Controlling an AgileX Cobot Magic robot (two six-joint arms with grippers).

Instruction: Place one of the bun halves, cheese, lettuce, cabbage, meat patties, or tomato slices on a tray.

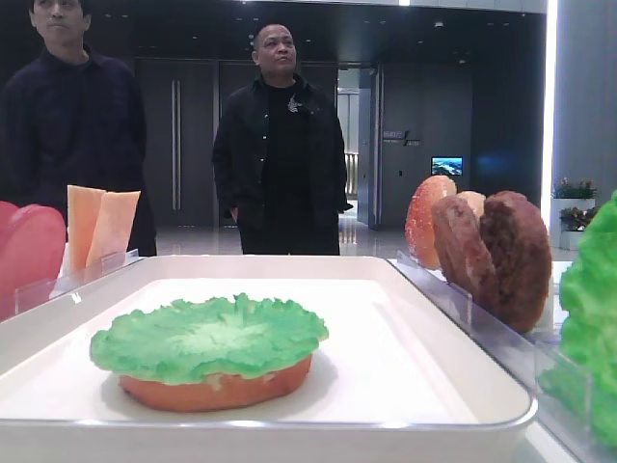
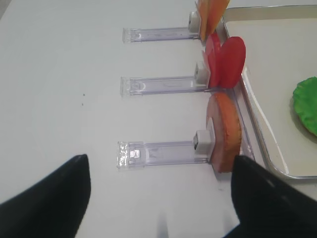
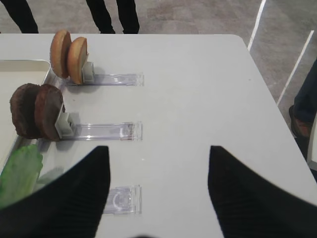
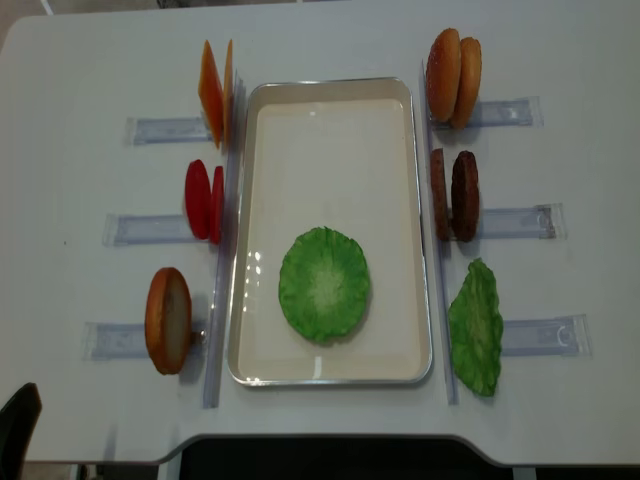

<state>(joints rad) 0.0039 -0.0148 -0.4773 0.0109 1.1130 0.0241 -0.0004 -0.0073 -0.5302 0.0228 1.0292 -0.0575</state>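
white tray (image 4: pixel 330 100) lying at the table's middle, holding 1 bun half (image 1: pixel 217 391) flat with 1 lettuce leaf (image 4: pixel 323 284) lying on top, near the tray's front end. left of the tray, clear racks (image 4: pixel 165 130) standing 2 cheese slices (image 4: pixel 213 92), 2 tomato slices (image 4: pixel 203 200) and 1 bun half (image 4: pixel 168 320) on edge. right of the tray, racks standing 2 bun halves (image 4: pixel 453 65), 2 meat patties (image 4: pixel 453 195) and 1 more lettuce leaf (image 4: pixel 476 327). right gripper (image 3: pixel 158 193) hovering over bare table near the lettuce rack, jaws standing wide, holding nothing. left gripper (image 2: pixel 161 198) hovering over the table beside the nearest left rack, jaws spread wide, holding nothing. 2 people (image 1: pixel 280 145) standing behind the table.
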